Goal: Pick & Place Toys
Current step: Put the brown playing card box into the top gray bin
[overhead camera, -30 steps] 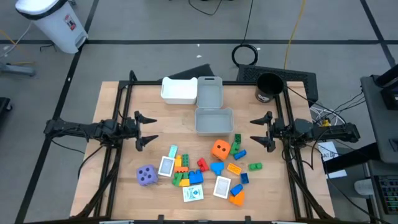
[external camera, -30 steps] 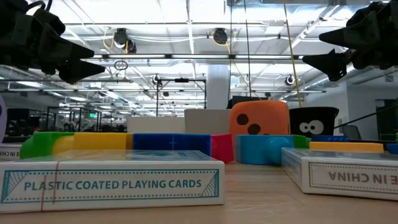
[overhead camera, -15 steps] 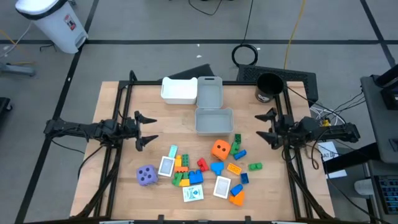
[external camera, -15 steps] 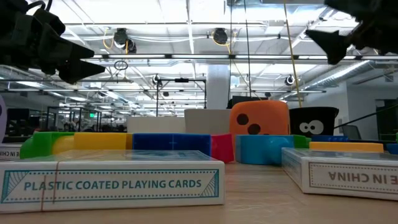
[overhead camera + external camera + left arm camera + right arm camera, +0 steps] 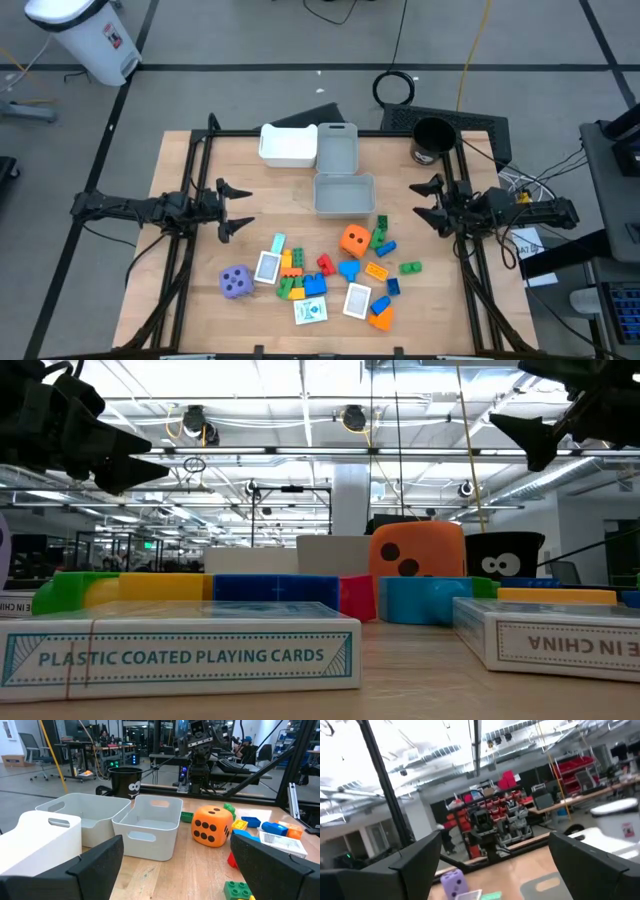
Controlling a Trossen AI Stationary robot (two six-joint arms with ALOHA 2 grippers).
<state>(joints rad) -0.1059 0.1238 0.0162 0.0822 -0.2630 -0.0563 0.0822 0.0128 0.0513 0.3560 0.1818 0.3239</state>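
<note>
The toys lie in a loose cluster on the near middle of the wooden table: an orange die (image 5: 353,239), a purple die (image 5: 235,282), white picture cards (image 5: 357,300) and small coloured blocks (image 5: 300,280), all resting flat on the table top. My left gripper (image 5: 240,208) hovers open at the table's left side, pointing level toward the right, with nothing between its fingers. My right gripper (image 5: 417,201) hovers open at the right side, its fingers tipped upward and holding nothing. The left wrist view shows the orange die (image 5: 212,825) ahead; the right wrist view shows the purple die (image 5: 452,882).
A white bin (image 5: 288,146) and a grey bin (image 5: 337,148) stand at the far middle, with another grey bin (image 5: 344,195) just nearer. A black cup (image 5: 433,140) sits at the far right corner. Black frame rails (image 5: 190,200) run along both table sides.
My right gripper has tipped its fingers upward and rolled a little while staying at the table's right side, still open. In the low view its fingers have risen toward the top of the picture.
</note>
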